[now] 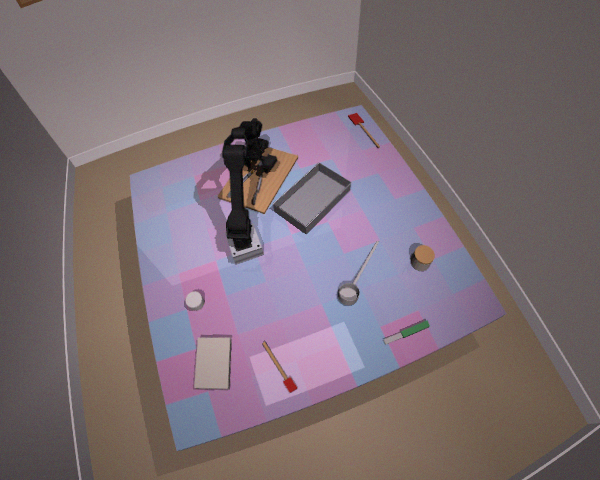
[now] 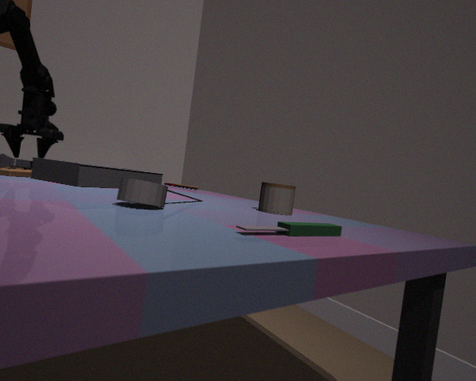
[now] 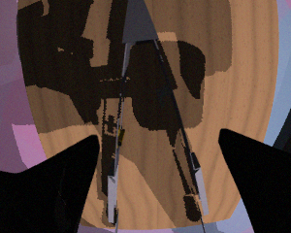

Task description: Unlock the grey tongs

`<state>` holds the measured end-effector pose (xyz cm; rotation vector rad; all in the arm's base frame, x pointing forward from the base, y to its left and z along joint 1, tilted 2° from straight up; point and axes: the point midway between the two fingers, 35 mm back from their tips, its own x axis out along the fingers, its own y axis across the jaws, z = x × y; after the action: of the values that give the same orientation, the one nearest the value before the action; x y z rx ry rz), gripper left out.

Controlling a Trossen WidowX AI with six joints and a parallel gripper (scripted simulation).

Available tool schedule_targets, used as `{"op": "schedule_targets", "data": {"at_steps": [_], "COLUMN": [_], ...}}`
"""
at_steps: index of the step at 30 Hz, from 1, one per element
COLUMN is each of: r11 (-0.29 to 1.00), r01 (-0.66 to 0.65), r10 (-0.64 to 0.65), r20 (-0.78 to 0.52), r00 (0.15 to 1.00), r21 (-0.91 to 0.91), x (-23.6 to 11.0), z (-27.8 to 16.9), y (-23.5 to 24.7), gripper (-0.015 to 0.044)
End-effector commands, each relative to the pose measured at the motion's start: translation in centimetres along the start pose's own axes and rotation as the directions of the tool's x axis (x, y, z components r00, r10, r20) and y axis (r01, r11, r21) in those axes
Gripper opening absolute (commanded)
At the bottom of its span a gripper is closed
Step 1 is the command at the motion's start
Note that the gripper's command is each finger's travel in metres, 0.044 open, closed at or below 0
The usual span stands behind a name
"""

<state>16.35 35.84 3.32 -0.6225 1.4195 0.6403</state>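
The grey tongs lie on the wooden board. In the wrist view their two arms spread apart in a V from the hinge. My gripper is open and hangs a little above the tongs, with its fingers clear of them on either side. The grey roasting tin stands empty just right of the board.
A red spatula lies at the back right. A small pan with a long handle, a canister and a green-handled knife lie to the right. A second spatula, a white slab and a cup lie at the front.
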Motion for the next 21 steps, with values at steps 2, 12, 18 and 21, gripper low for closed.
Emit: {"op": "schedule_targets", "data": {"at_steps": [2,12,18,21], "r11": [1.000,1.000,1.000,1.000], "r01": [0.000,0.009,0.009,0.011], "r10": [0.000,-0.009,-0.009,-0.011], "r20": [0.001,-0.002,-0.003,-0.003], "r00": [1.000,1.000,1.000,1.000], "r21": [0.001,0.001,0.001,0.008], "x": [-0.4,-5.7,-6.2,-7.5], "z": [0.2,0.2,-0.1,0.0], "y": [-0.8,-14.0,-15.1,-14.9], "gripper": [0.0440,0.0440,0.0440,0.0440]}}
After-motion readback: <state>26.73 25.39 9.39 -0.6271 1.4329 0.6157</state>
